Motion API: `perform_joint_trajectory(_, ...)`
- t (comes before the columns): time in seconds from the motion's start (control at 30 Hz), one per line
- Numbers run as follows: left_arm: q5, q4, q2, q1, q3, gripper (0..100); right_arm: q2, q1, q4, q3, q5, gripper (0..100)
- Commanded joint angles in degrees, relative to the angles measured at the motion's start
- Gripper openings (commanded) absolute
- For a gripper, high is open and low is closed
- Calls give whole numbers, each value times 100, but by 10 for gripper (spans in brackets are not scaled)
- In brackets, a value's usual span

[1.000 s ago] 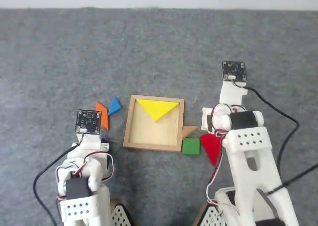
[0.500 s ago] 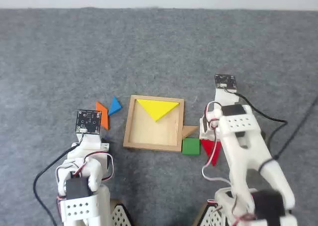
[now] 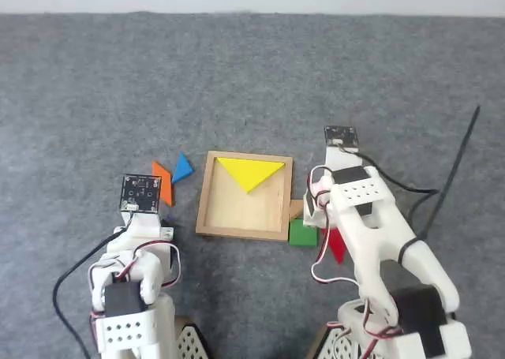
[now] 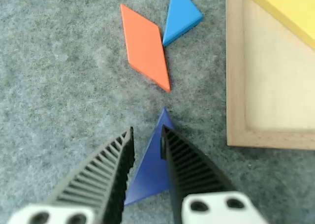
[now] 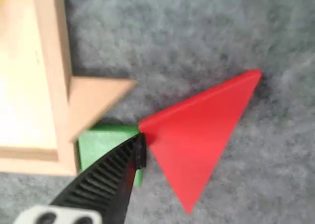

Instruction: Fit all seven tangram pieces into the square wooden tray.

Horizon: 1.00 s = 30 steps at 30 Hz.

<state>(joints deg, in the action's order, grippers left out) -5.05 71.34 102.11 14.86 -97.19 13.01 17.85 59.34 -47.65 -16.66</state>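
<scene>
Hovering left gripper (image 4: 146, 133) slightly parted over dark blue triangle (image 4: 147, 178), right gripper (image 5: 138, 152) at red triangle (image 5: 197, 135) corner beside green square (image 5: 98, 143), its state unclear

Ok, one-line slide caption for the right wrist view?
Right end effector at a corner of the red triangle, with the green square and tan triangle beside the wooden tray.

I see the wooden tray (image 3: 241, 233) lying on the grey felt table (image 3: 95, 75). Left of it lie an orange parallelogram (image 3: 162, 181), a light blue triangle (image 3: 182, 168) and a dark blue triangle (image 4: 147, 170). To its right are a tan triangle (image 3: 298, 209), a green square (image 3: 302, 233) and a red triangle (image 5: 197, 135).
</scene>
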Motion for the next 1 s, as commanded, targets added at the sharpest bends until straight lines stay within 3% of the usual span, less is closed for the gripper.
perform_joint_trajectory(0.0,-26,18,79,-9,75,86,-312,40,-453,-18,-53,612)
perform_joint_trajectory(0.27,-26,18,79,-9,75,86,-585,22,-356,299,-26,421)
perform_joint_trajectory(0.53,-26,18,79,-9,75,86,-585,-637,-312,343,-9,425)
perform_joint_trajectory(0.73,-26,18,79,-9,75,86,-637,-699,-374,396,-70,424)
perform_joint_trajectory(0.97,-26,18,79,-9,75,86,-637,-1112,-1033,475,-800,424)
